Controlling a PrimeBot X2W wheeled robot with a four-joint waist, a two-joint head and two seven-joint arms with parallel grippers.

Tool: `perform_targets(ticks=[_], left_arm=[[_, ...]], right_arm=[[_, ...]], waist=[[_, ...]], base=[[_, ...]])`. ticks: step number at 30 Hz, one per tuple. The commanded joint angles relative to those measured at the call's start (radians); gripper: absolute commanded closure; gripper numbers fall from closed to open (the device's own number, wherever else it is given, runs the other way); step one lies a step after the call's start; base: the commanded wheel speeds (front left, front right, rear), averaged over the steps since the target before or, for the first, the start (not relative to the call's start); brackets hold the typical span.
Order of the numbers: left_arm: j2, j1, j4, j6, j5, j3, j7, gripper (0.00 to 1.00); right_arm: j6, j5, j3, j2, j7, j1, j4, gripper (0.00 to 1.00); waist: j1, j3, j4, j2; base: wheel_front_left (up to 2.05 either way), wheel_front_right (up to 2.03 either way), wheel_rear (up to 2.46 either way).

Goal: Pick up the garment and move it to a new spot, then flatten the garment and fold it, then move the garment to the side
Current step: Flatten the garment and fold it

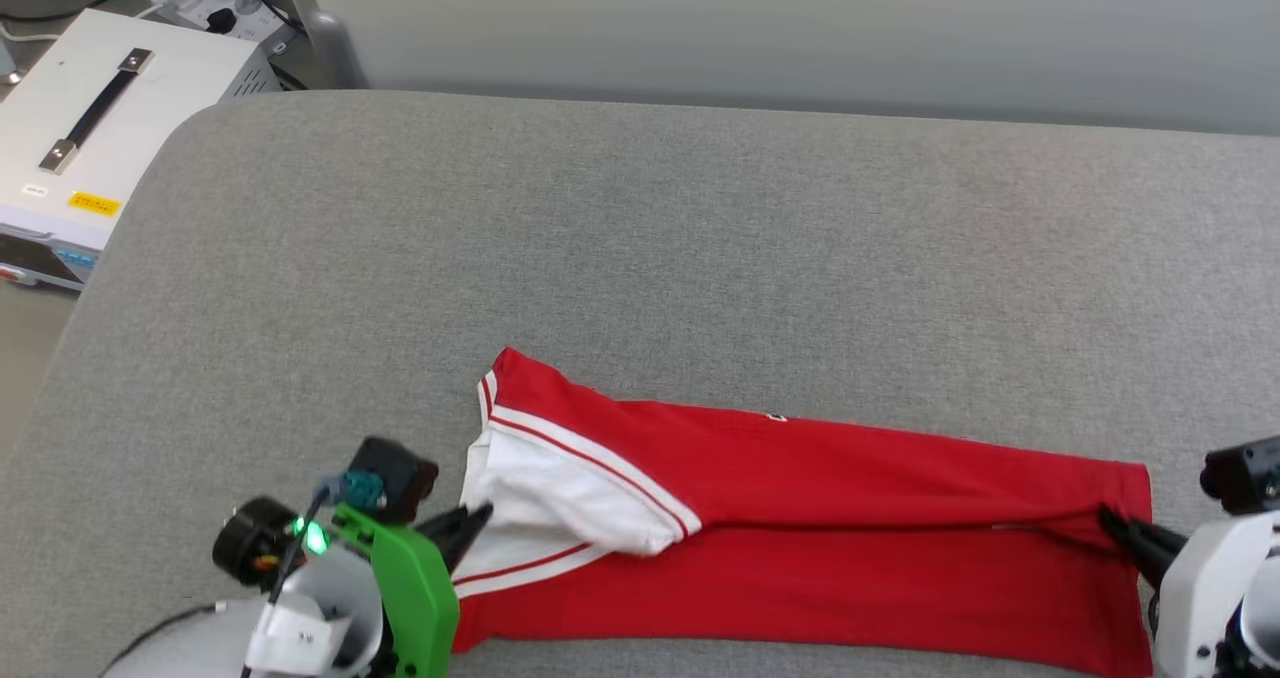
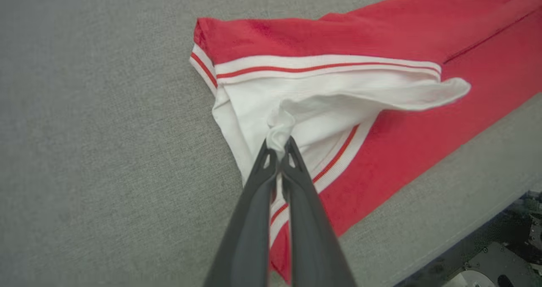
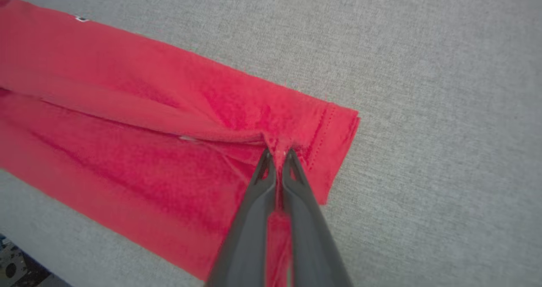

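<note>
tension is key: left gripper [image 2: 279, 145] pinching the white sleeve [image 2: 254, 100], right gripper [image 3: 277, 153] pinching the hem [image 3: 334, 130] of the red jersey-style t-shirt [image 1: 850, 518], so move both evenly together.

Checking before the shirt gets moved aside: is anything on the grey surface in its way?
Nothing visible does. Left gripper and right gripper each pinch the garment, and the grey surface beside it bears nothing else.

left tool [image 2: 278, 146] pinching white sleeve of garment [image 2: 381, 37], grey surface [image 2: 106, 151]
</note>
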Motion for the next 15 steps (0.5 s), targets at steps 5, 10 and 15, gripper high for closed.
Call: perform_targets(ticks=[5,10,15], left_arm=[[-0.023,0.077,0.045,0.002,-0.004,-0.006,-0.011,1.0],[-0.065,0.1,0.108,0.004,0.005,-0.007,-0.031,0.21],[-0.071,0.125,0.124,0.071,0.023,0.025,-0.122,0.0]], right_arm=[[-0.001,-0.027,-0.035,0.055,0.033,0.075,0.006,1.0],[-0.001,-0.043,-0.039,0.101,0.026,0.083,0.052,0.0],[-0.001,-0.048,-0.08,0.103,-0.026,0.092,0.016,0.0]], waist=[[0.0001,0.018,0.0,0.0],[0.0001,0.017,0.001,0.0],[0.0001,-0.016,0.001,0.0]], base=[[0.0,0.0,0.0],[0.0,0.0,0.0],[0.0,0.0,0.0]])
